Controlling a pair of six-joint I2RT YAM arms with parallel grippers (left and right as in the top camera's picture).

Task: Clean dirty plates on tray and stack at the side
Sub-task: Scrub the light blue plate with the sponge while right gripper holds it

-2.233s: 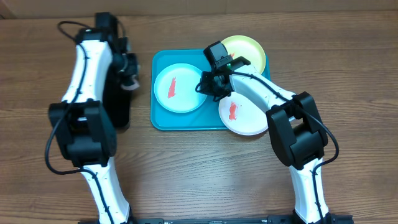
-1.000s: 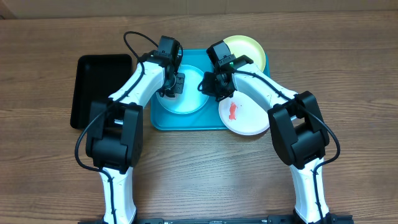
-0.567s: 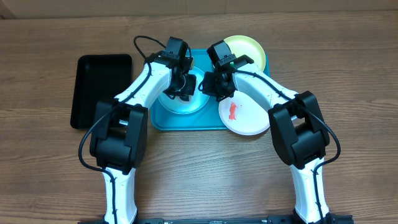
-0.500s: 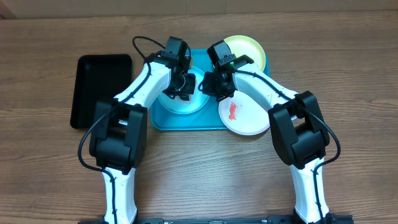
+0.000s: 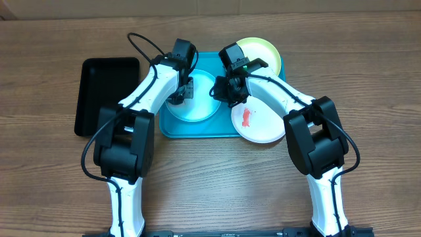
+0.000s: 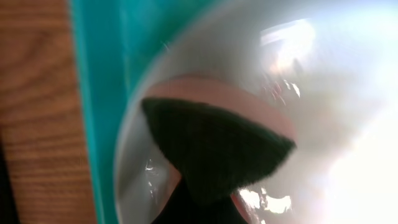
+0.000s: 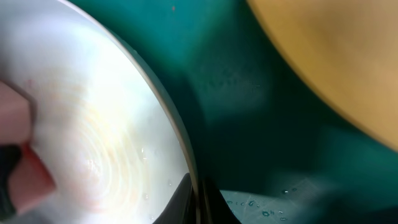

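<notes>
Overhead view, items listed left to right.

- Black tray (image 5: 108, 92): on the table, just left of the turquoise tray (image 5: 172, 129).
- Left gripper (image 5: 183, 93): jaws clamped on a sponge (image 6: 217, 146), pink with a dark scouring face. It is pressed flat to the light blue plate (image 5: 200, 108), presumably to scrub it.
- Light blue plate: on the turquoise tray's left half, no smear visible.
- Right gripper (image 5: 220, 93): jaws pinched on that plate's right rim, probably to stop it sliding under the sponge.
- Yellow-green plate (image 5: 263, 52): at the tray's far right corner.
- White plate (image 5: 263, 128): overhanging the near right corner, red smear (image 5: 246, 117) on it, uncleaned.
</notes>
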